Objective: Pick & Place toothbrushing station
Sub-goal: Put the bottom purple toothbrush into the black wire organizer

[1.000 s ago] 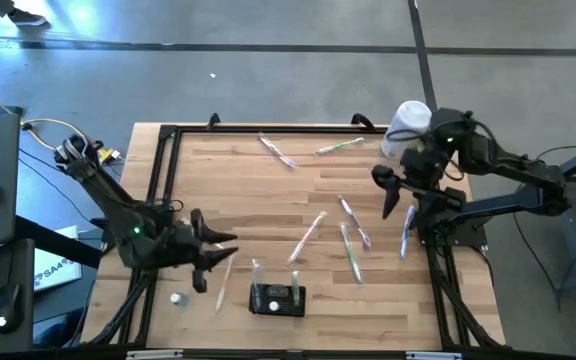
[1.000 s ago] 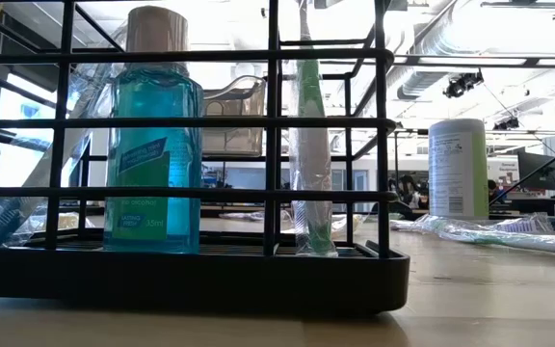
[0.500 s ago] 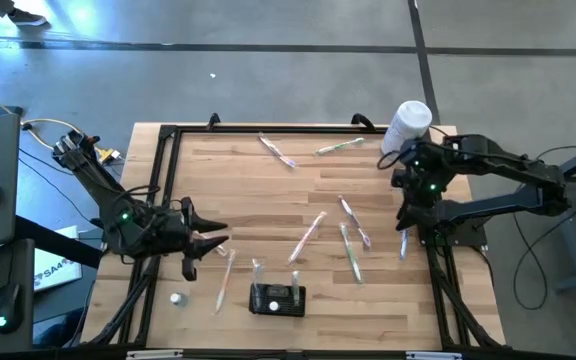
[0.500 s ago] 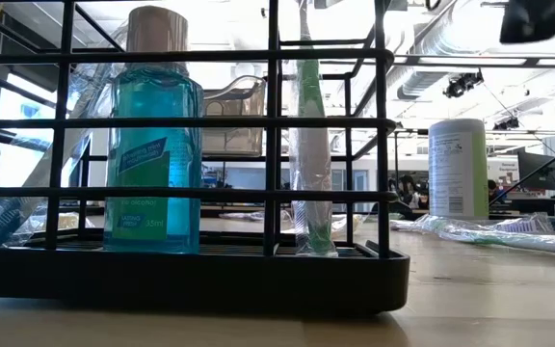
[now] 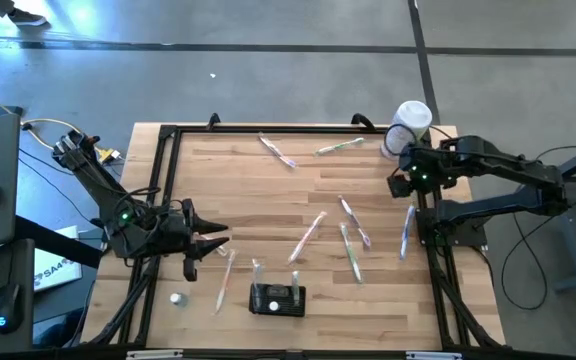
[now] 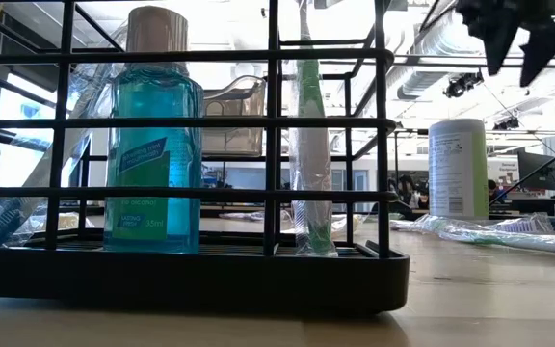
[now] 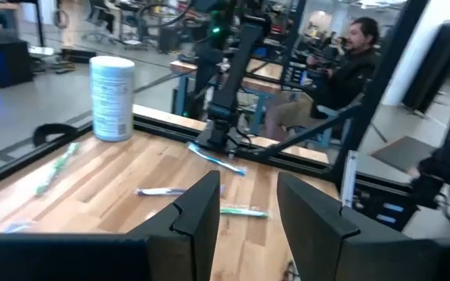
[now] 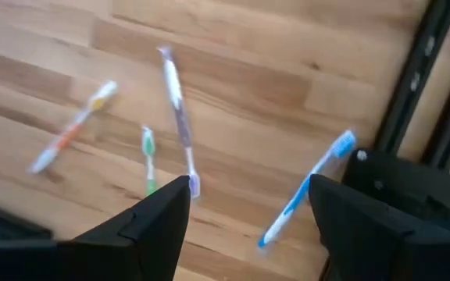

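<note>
Two grippers empty, toothbrushing station at six o'clock on the bench.

Nearest the front edge, the black station already stands a mouthwash bottle and two toothbrushes, one upright, one leaning. At nine o'clock the left gripper hovers with fingers apart, nothing between them, a loose toothbrush just beside it. Mid-bench lies a scatter of toothbrushes, close together; a reach there could nudge neighbours or roll one aside. At two o'clock the right gripper hangs with fingers apart above a blue toothbrush near the black frame rail, where fingers may strike. Beyond stands a white canister. Open room lies toward twelve o'clock.
</note>
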`<act>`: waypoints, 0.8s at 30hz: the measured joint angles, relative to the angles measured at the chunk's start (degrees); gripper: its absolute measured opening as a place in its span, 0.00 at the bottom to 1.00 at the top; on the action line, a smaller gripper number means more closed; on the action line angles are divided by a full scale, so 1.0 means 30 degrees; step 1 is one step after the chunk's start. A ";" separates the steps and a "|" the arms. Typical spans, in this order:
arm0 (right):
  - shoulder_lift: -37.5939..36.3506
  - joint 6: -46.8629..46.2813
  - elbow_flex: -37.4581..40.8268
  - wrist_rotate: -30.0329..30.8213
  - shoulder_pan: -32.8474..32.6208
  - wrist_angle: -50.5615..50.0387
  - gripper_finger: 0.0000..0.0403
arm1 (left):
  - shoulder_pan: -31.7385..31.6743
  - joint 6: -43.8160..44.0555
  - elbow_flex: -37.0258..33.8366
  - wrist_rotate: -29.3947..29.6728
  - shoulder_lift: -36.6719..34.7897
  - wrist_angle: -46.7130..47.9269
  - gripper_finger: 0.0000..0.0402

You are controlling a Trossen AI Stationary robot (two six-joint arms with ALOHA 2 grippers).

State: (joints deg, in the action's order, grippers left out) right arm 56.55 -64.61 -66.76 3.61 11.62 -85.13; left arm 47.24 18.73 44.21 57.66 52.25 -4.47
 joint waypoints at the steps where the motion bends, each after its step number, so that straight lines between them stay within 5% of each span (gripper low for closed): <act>1: 0.0000 -0.0315 0.0434 -0.0113 0.0000 0.0024 0.63 | 0.0000 0.0004 0.0000 -0.0134 0.0000 0.0003 0.32; 11: 0.0004 -0.2468 0.5570 -0.1248 -0.1668 0.2203 0.63 | 0.0007 0.0013 0.0000 -0.2080 0.0020 0.0797 0.32; 24: 0.0015 -0.6087 0.8582 -0.2848 -0.3887 0.4820 0.63 | 0.0007 0.0025 0.0000 -0.2465 0.0022 0.1737 0.32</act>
State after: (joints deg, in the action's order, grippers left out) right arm 56.60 -82.87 -41.01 -4.93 -0.05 -70.67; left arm 47.27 18.81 44.21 50.26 52.31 0.74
